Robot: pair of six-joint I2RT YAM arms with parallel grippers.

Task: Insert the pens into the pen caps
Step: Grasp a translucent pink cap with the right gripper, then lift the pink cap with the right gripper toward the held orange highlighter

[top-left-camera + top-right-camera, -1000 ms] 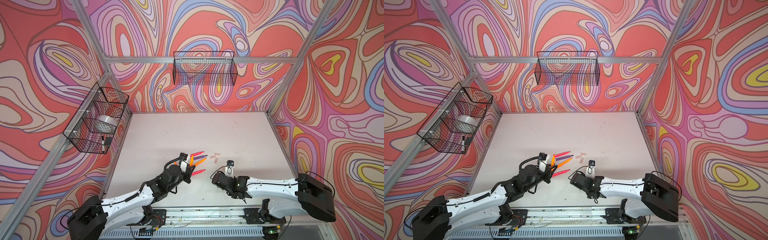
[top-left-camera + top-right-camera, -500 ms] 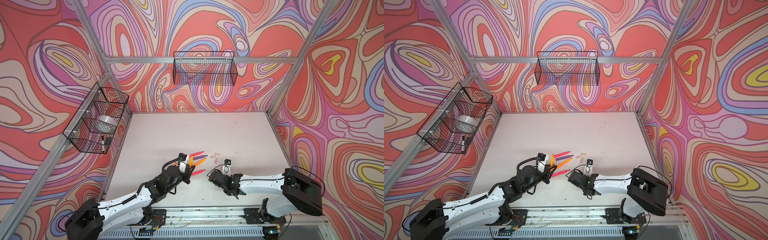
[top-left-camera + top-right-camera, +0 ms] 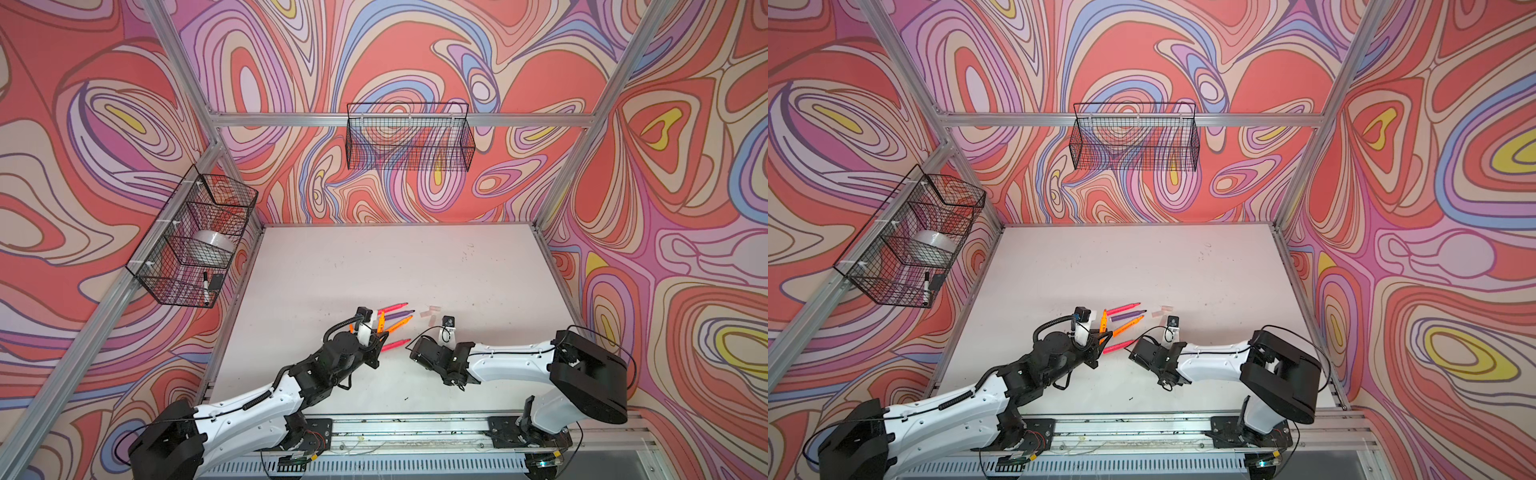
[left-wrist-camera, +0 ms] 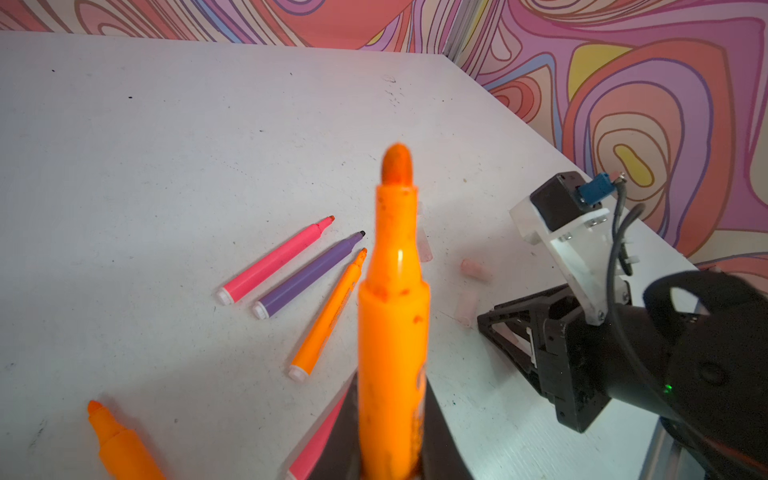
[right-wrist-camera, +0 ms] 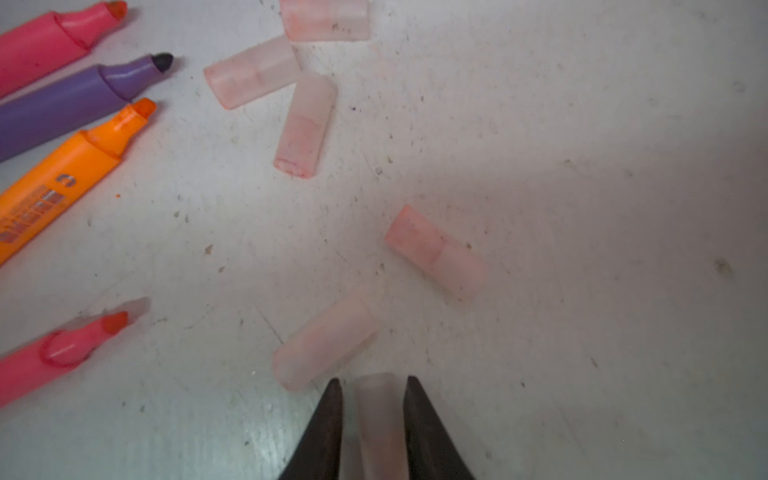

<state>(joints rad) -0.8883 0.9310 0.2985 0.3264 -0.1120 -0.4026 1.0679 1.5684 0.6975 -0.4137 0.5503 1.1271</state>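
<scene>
Orange pen (image 4: 393,316) clamped in closed left hand (image 4: 392,440), right hand (image 5: 372,381) closing around clear cap (image 5: 379,428)

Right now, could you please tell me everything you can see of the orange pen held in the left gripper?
The orange pen is a glossy bright-orange plastic marker, uncapped, with a stepped neck narrowing to a rounded, darker orange felt tip. Ink smudges fleck its shoulder. The left gripper holds its lower barrel between shut black jaws, tip pointing away from the wrist, apparently clear of the table. Its rear end is hidden.
</scene>
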